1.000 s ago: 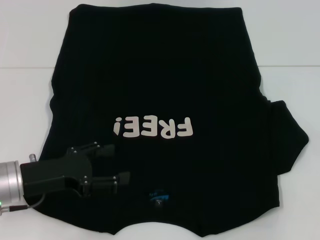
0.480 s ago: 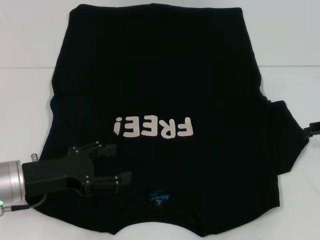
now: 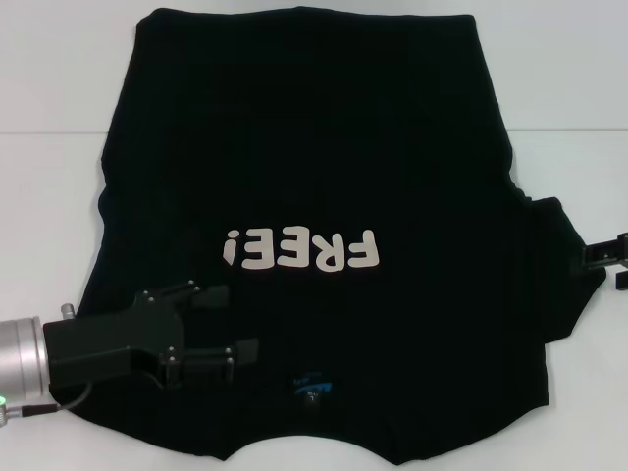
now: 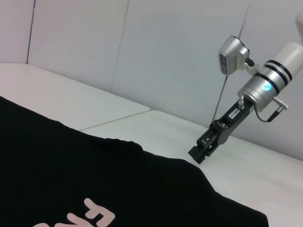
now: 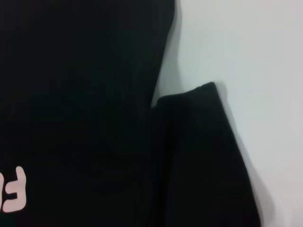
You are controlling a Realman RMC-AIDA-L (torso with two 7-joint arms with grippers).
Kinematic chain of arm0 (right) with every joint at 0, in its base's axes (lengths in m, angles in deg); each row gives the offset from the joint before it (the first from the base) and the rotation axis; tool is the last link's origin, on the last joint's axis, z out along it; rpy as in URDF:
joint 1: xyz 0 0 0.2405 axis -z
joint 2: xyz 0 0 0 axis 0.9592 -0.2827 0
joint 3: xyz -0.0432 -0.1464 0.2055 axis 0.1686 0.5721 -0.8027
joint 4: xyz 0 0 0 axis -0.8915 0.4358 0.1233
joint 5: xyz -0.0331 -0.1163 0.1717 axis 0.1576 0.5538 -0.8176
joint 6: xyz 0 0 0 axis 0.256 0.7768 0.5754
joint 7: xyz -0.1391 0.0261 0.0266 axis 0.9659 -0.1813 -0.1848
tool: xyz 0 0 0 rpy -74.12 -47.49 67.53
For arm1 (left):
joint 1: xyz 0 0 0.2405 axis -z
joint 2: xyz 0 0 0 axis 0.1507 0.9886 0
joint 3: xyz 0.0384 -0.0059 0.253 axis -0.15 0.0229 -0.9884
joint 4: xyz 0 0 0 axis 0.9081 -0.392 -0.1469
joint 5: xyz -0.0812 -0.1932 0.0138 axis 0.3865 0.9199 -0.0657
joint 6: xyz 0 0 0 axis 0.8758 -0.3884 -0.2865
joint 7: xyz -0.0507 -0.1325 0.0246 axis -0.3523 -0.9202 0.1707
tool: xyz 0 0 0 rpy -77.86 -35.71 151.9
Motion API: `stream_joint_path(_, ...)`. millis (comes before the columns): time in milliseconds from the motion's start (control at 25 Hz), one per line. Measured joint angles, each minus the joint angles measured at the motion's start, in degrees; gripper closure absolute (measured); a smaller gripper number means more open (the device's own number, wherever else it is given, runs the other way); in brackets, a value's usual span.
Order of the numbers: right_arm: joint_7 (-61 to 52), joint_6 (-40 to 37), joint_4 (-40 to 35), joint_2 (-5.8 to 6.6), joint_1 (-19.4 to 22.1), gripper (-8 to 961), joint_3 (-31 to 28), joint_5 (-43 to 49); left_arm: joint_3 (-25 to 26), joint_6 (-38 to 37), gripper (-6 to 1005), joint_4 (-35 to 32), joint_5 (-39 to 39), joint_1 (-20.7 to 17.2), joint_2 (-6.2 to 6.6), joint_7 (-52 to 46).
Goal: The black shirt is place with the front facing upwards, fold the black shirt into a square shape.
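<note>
Two grippers worked a large plain black cloth T-shirt (image 3: pixel 324 196) lying flat on the white counter (image 3: pixel 569 88): the left gripper (image 3: pixel 228 322), released, hung over the cloth beside the cream "FREE!" lettering (image 3: pixel 299 250), while the right gripper (image 3: pixel 601 257) sat at the sleeve edge, best closing low on that edge. Its fingers were apart.

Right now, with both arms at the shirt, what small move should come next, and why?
Probably ease the right gripper in over the right sleeve. That sleeve sticks out flat beyond the shirt body, unfolded, and this gripper sits only at its outer edge. The left gripper hovers open over the shirt's left side, near the collar.
</note>
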Motion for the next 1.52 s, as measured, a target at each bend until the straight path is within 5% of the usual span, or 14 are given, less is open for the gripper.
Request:
stream_joint_path(480, -0.02, 0.32, -0.45, -0.59, -0.69, 123, 2.46, -0.04, 0.0, 0.02, 90, 0.0, 0.01, 0.02, 0.01, 0.02)
stream_joint_path(1120, -0.49, -0.62, -0.64, -0.08, -0.58, 786, 2.54, -0.41, 0.0, 0.1, 91, 0.0, 0.01, -0.08, 0.05, 0.03)
stream_joint_path(1440, -0.01, -5.21, -1.96, 1.0, 2.01, 888, -0.7, -1.1, 0.13, -0.22, 90, -0.23, 0.01, -0.27, 0.21, -0.07)
stream_joint_path(1520, -0.01, -5.77, -1.55, 1.04, 2.32, 806, -1.49, -1.11, 0.07, -0.03, 90, -0.22, 0.01, -0.23, 0.26, -0.08)
